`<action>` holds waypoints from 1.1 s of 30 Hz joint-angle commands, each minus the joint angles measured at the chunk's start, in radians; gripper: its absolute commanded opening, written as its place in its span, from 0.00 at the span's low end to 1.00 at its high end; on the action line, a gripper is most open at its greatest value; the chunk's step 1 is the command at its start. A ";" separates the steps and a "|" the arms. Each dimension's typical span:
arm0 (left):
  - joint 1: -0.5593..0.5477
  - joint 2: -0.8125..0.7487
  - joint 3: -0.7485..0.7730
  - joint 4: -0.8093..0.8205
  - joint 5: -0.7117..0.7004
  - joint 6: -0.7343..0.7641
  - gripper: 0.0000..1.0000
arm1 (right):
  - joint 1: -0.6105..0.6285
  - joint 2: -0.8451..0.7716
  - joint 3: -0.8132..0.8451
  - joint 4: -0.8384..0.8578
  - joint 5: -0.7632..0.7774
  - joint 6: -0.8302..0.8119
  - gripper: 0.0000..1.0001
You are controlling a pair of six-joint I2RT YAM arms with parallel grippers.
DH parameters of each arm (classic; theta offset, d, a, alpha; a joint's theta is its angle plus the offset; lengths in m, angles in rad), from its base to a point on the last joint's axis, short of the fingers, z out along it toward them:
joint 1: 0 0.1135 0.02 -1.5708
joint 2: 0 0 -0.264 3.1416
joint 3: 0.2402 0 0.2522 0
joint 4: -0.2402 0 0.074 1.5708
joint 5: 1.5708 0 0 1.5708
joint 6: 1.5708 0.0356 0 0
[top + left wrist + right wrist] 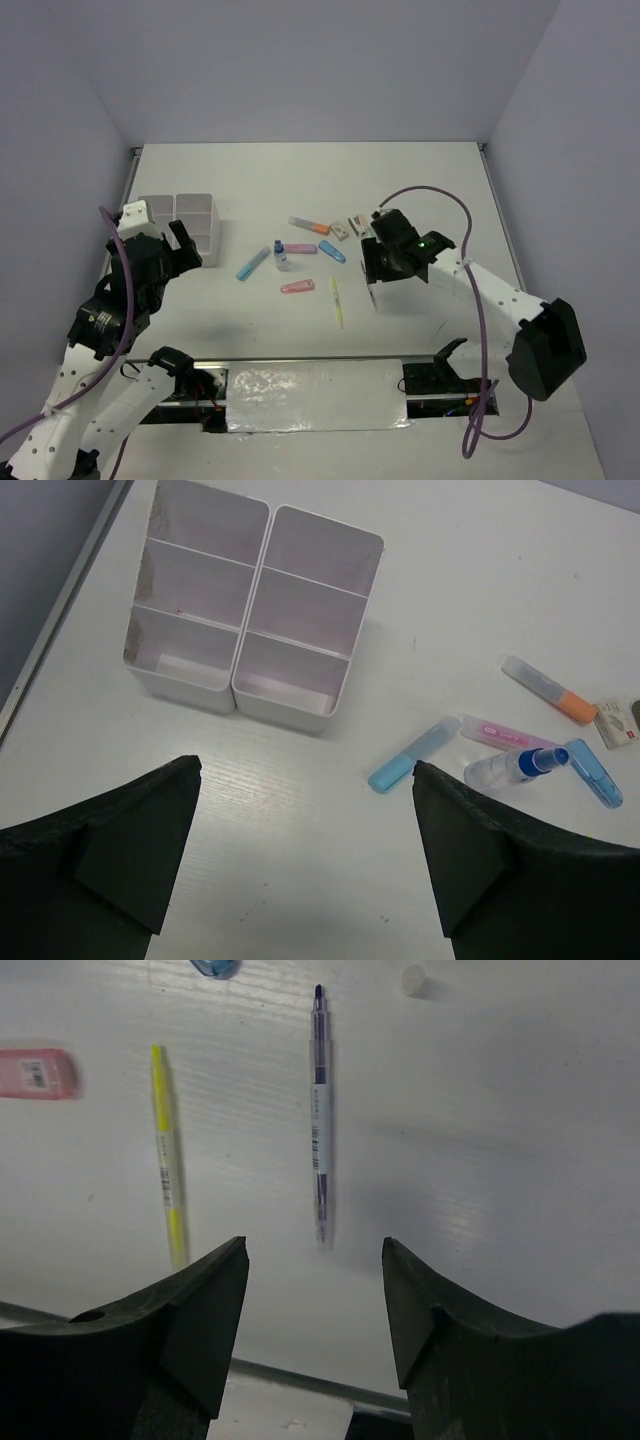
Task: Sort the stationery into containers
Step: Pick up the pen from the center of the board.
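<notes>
Right now the right gripper (315, 1250) hangs over the table with its jaws apart, clamped on nothing. The dark pen (319, 1110) lies just ahead of the gap, running straight away from the fingers. To take it cleanly, I judge the gripper should move forward to mid-barrel, drop, and pinch across it. A yellow pen (168, 1155) lies beyond the left finger, apart from the dark one, and a pink marker (35, 1072) lies further out. Neither blocks the approach. The left gripper (305, 780), jaws wide and empty, faces the white organizer (285, 702).
</notes>
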 commanded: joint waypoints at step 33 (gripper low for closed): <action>-0.011 -0.021 0.011 0.137 0.216 0.118 0.99 | 0.088 0.212 -0.046 0.195 0.070 0.017 0.00</action>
